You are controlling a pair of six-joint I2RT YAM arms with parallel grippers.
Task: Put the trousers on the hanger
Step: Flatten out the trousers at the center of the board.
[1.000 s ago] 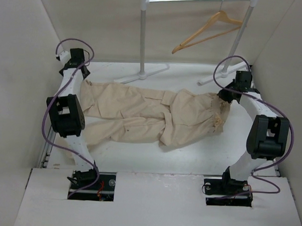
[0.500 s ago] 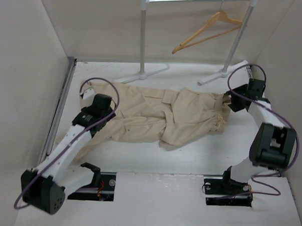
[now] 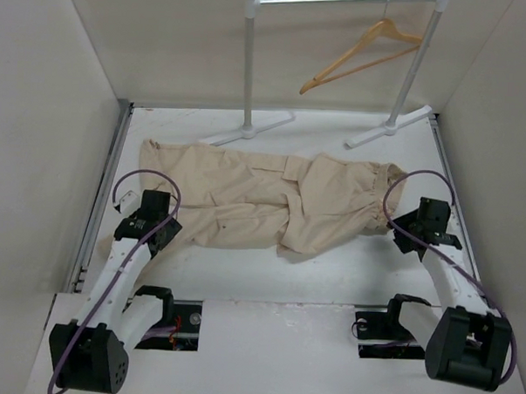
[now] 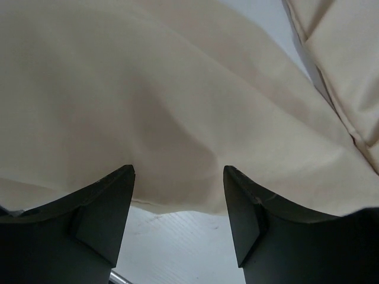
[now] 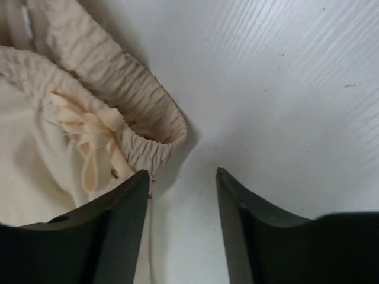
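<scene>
Both arms lower and nearer their bases, jaws half-open, empty, at soft beige trousers (image 3: 245, 196) with ruched waistband (image 5: 148, 136).

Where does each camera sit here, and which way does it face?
Top external: above and behind, looking down on trousers, hanger and rack; both arms show.
Left wrist: on the left arm, close over a trouser leg; open jaws show.
Right wrist: on the right arm, over the waistband and table; open jaws show.
Shared: all see the trousers.
</scene>
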